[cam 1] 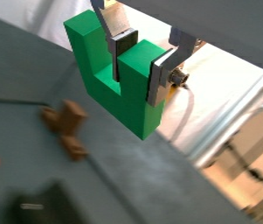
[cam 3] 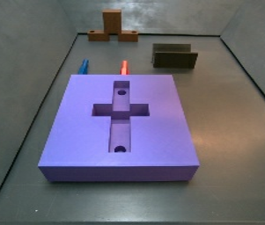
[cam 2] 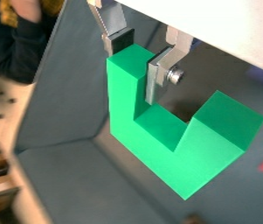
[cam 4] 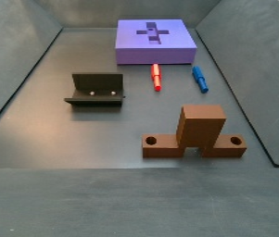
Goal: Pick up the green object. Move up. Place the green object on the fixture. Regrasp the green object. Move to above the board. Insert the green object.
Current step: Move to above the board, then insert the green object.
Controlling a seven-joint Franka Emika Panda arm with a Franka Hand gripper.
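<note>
The gripper [cam 1: 143, 59] was clamped on 1 prong of the green object [cam 1: 113, 80], its silver fingers [cam 2: 157, 80] pressed flat on either side of that prong in both wrist views; the piece hung clear of the floor, its notch and the free prong plain to see [cam 2: 175, 131]. Neither side view showed the gripper or the green object, so both were judged to be raised well above the floor, out of those cameras' reach; this looked like the "move up" step, with the pick done.

The fixture [cam 3: 174, 55] stood empty near the far edge of the floor in a side view, well apart from the board [cam 3: 121, 127], whose cross-shaped recess was also empty; the next move would call for carrying the piece over to the fixture and lowering it squarely between the raised end walls.

The orange-brown block [cam 4: 198, 135] sat near another edge, with a red stick [cam 4: 157, 76] and a blue stick [cam 4: 198, 78] lying between it and the board.

How high the gripper hung could not be told; in a wrist view the floor below was blurred, with the brown block [cam 1: 67, 125], the red stick and the fixture only dimly made out.
</note>
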